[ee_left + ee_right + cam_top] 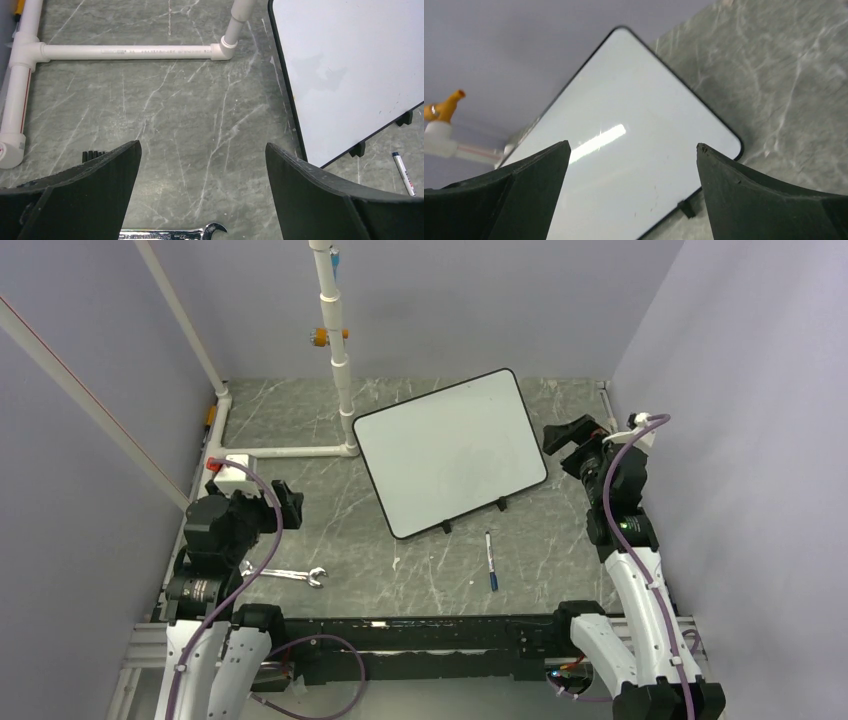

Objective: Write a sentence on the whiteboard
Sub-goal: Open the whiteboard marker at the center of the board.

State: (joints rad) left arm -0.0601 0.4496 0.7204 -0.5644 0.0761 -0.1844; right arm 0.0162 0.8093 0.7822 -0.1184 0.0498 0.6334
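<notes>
The whiteboard [450, 452] lies askew toward the far edge of the worktop [420, 575], a marker [491, 562] between it and the near edge. The left claw [202, 146] and the right claw [632, 146] both stand released, spread wide.

Soft, even light comes from overhead, so the top view is moderately bright and flat, with only a faint shadow beneath the whiteboard [450, 452] on the grey surface [420, 570]. Its side walls [720, 360] lean outward towards the frame edges. In the right wrist view a bright streak of glare (long, narrow, slanting) crosses the whiteboard, and the background beyond looks soft. The left wrist view is crisp on the veined surface, while the fingers [90, 190] of the left end effector [202, 145] read as near-featureless black.
</notes>
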